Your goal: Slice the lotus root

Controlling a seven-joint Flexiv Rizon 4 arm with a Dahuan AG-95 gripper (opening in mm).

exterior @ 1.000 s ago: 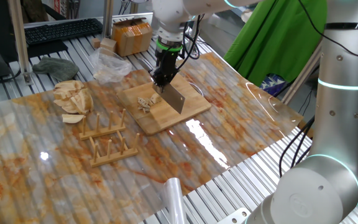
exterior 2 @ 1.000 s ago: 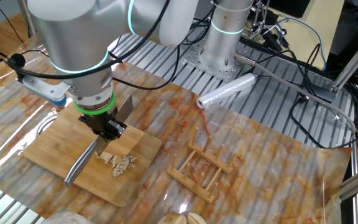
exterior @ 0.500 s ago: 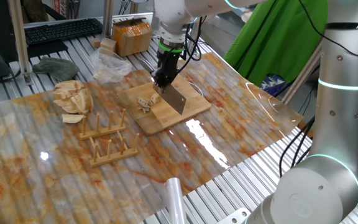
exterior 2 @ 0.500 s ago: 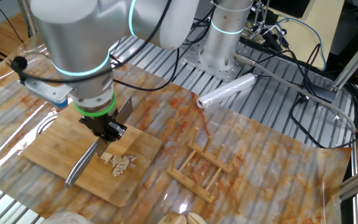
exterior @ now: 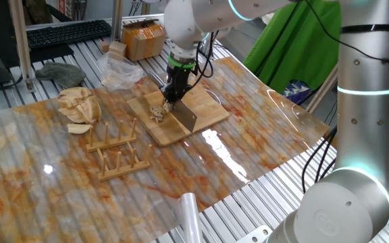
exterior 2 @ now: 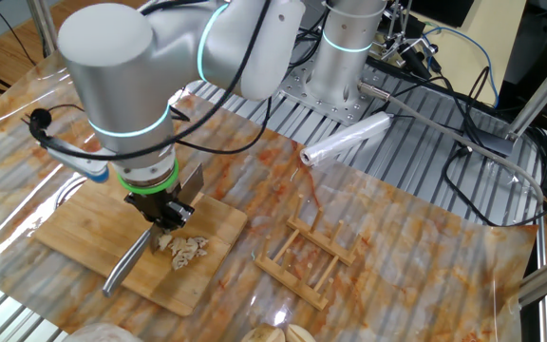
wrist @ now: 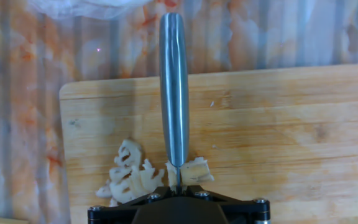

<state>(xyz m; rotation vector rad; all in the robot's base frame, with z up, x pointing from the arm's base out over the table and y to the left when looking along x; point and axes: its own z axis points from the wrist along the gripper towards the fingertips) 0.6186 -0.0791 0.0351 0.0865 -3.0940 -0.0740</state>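
My gripper (exterior: 172, 95) is shut on a steel cleaver (exterior: 187, 117), blade down on the wooden cutting board (exterior: 206, 108). The lotus root (exterior: 157, 112) lies as small pale slices right at the blade. In the hand view the cleaver's handle (wrist: 173, 93) runs straight away from my gripper (wrist: 177, 186). Thin holed slices (wrist: 129, 175) lie left of the blade and a small chunk (wrist: 197, 168) right of it, only the chunk touching it. From the other side, my gripper (exterior 2: 167, 215) stands just above the slices (exterior 2: 186, 248), and the handle (exterior 2: 127, 266) points to the board's near edge.
A heap of pale wedges (exterior: 78, 104) lies left of the board, with a wooden peg rack (exterior: 117, 152) in front of it. A crumpled plastic bag (exterior: 117, 71) and a cardboard box (exterior: 142, 39) sit behind. A clear roll (exterior 2: 345, 142) lies near the arm's base.
The gripper and cleaver have moved down toward the board, so the blade now stands at the lotus root pieces. The grip has stayed shut.
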